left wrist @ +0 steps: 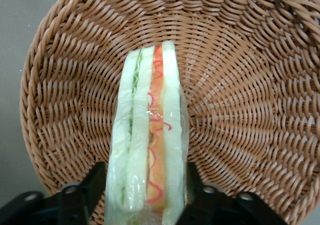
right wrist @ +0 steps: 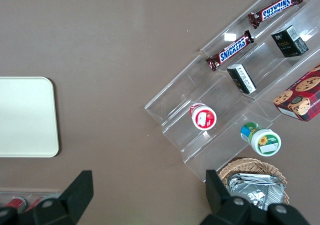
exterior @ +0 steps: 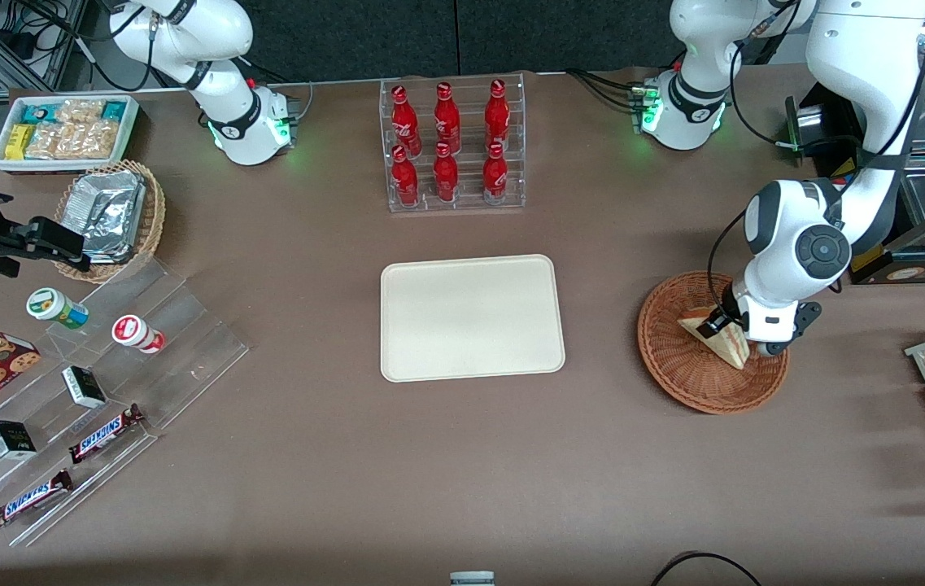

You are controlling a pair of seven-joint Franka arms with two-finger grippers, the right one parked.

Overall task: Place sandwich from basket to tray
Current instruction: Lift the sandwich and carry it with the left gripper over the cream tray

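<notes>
Here the job looks about a third done, as I judge it: the sandwich (left wrist: 147, 135) is already pinched between the two fingers (left wrist: 95, 185) of the gripper (exterior: 729, 332), one finger on each bread face, but it has not left the basket (exterior: 674, 358). In the wrist view the wedge stands on edge with its red, white and green layers facing the camera, and the wicker weave shows all around it, so it sits over the bowl, touching it or just above it; I cannot tell which. What is left is the lift, the carry toward the middle of the table and the set-down. The tray (exterior: 472, 317) lies flat and bare, well apart from the basket toward the parked arm's end, with a clear rack of red bottles (exterior: 450, 142) farther from the front camera
</notes>
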